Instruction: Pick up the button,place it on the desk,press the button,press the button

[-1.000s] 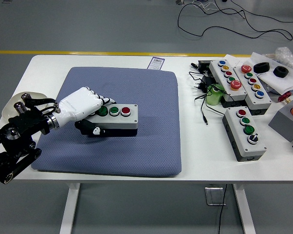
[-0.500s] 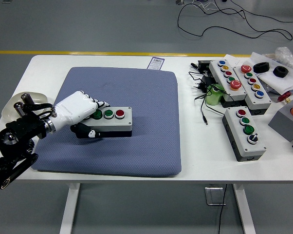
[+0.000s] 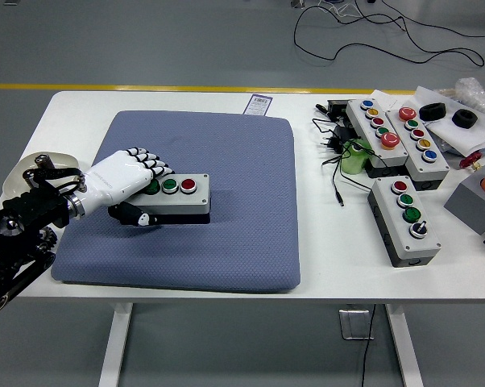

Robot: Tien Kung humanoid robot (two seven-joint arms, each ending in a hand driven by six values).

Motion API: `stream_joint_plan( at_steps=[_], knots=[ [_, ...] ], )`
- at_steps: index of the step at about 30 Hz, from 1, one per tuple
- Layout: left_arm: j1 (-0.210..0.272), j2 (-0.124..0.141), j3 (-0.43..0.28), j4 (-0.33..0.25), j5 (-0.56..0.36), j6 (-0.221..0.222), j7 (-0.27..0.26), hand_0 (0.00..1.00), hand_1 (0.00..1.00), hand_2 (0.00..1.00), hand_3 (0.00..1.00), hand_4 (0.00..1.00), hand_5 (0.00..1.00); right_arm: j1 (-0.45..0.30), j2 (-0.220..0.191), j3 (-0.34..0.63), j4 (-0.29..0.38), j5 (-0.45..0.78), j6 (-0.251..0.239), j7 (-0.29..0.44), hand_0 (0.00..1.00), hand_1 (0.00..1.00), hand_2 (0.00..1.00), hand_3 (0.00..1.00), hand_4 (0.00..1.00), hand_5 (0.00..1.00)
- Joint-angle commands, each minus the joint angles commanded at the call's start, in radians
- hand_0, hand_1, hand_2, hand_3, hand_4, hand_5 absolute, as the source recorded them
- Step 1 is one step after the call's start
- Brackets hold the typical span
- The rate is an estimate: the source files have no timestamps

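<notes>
A grey button box (image 3: 180,196) with two green buttons and one red button sits on the blue-grey pad (image 3: 226,234), left of its middle. My left hand (image 3: 138,189), white with black fingertips, is shut on the box's left end: fingers lie over the top by the leftmost green button, and the thumb (image 3: 135,216) is against the front side. The box rests on the pad with its black base. My right hand is out of view.
Three more button boxes (image 3: 405,218) lie at the right with black cables (image 3: 337,157), a green object (image 3: 355,157), black rings and a grey block (image 3: 474,201). A round beige dish (image 3: 21,173) sits at the left table edge.
My left hand has lowered the button box onto the pad, a little to the left, by about a box fifth. Nothing else has moved.
</notes>
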Motion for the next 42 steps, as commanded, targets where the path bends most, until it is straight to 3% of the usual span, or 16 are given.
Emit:
stream_joint_plan(
  at_steps=[5,9,11,13,15,16,21,22,24,27,28,30,33,34,38,42],
  knots=[
    [0.018,0.018,-0.035,-0.046,0.000,-0.045,0.007,0.998,0.998,0.998,0.998,0.958,0.502,0.001,0.000,0.001,0.000,-0.001,0.000,0.000,0.701,0.697,0.732,0.607,0.457,0.305],
    [0.054,0.037,-0.095,-0.118,-0.001,-0.101,-0.004,0.998,0.998,0.998,0.998,0.958,0.502,0.001,0.000,0.003,0.000,-0.002,-0.001,0.000,0.701,0.697,0.732,0.607,0.457,0.305],
    [0.079,0.044,-0.138,-0.165,-0.029,-0.156,-0.005,0.998,0.998,0.998,0.998,0.972,0.530,0.001,-0.001,0.004,0.000,-0.003,0.000,0.000,0.699,0.697,0.731,0.607,0.457,0.304],
    [0.104,0.050,-0.177,-0.212,-0.064,-0.177,-0.002,0.998,0.998,0.998,0.998,0.972,0.530,0.001,-0.001,0.004,0.000,-0.004,0.000,0.000,0.699,0.697,0.731,0.607,0.457,0.304],
    [0.138,0.050,-0.237,-0.275,-0.109,-0.171,0.009,0.998,0.998,0.998,0.998,0.972,0.530,0.001,-0.001,0.006,0.000,-0.004,0.000,0.000,0.699,0.697,0.731,0.607,0.457,0.304],
    [0.153,0.047,-0.263,-0.301,-0.129,-0.167,0.016,0.930,0.926,0.985,0.942,0.873,0.742,0.001,-0.001,0.006,0.000,-0.004,0.000,0.000,0.699,0.697,0.730,0.607,0.457,0.305],
    [0.223,0.019,-0.371,-0.424,-0.212,-0.086,0.087,0.930,0.926,0.985,0.942,0.873,0.742,0.001,0.000,0.009,0.000,-0.009,0.000,-0.002,0.699,0.697,0.730,0.607,0.457,0.305],
    [0.230,0.014,-0.381,-0.436,-0.204,-0.069,0.101,0.342,0.351,0.385,0.694,0.726,0.920,0.001,0.000,0.010,0.000,-0.011,0.000,-0.002,0.696,0.696,0.730,0.607,0.457,0.304],
    [0.253,-0.006,-0.411,-0.472,-0.181,-0.031,0.156,0.342,0.351,0.385,0.694,0.726,0.920,0.001,0.001,0.018,0.000,-0.019,-0.001,-0.004,0.696,0.696,0.730,0.607,0.457,0.304],
    [0.268,-0.019,-0.424,-0.502,-0.156,-0.033,0.219,0.342,0.351,0.385,0.694,0.726,0.920,0.001,0.002,0.020,0.000,-0.020,-0.001,-0.005,0.696,0.696,0.730,0.607,0.457,0.304],
    [0.271,-0.019,-0.422,-0.509,-0.152,-0.037,0.235,0.002,0.002,0.049,0.573,0.606,0.998,0.001,0.002,0.020,0.000,-0.021,-0.001,-0.006,0.695,0.696,0.725,0.607,0.456,0.302],
    [0.277,-0.018,-0.411,-0.525,-0.165,-0.051,0.255,0.002,0.002,0.049,0.573,0.606,0.998,0.001,0.002,0.019,0.000,-0.021,-0.001,-0.006,0.695,0.696,0.725,0.607,0.456,0.302],
    [0.281,-0.015,-0.385,-0.543,-0.194,-0.109,0.299,0.002,0.002,0.049,0.573,0.606,0.998,0.000,0.002,0.019,0.000,-0.020,-0.002,-0.007,0.695,0.696,0.725,0.607,0.456,0.302],
    [0.281,-0.015,-0.381,-0.543,-0.195,-0.119,0.305,0.002,0.002,0.002,0.616,0.580,0.998,0.000,0.003,0.020,0.000,-0.021,-0.002,-0.007,0.691,0.695,0.723,0.607,0.456,0.301],
    [0.283,-0.013,-0.362,-0.539,-0.224,-0.189,0.317,0.002,0.002,0.002,0.616,0.580,0.998,0.000,0.003,0.026,0.000,-0.025,-0.002,-0.006,0.691,0.695,0.723,0.607,0.456,0.301],
    [0.287,-0.012,-0.346,-0.537,-0.241,-0.217,0.327,0.002,0.002,0.002,0.644,0.582,0.998,0.000,0.003,0.025,0.000,-0.022,-0.003,-0.006,0.690,0.695,0.722,0.607,0.455,0.300]
  ],
)
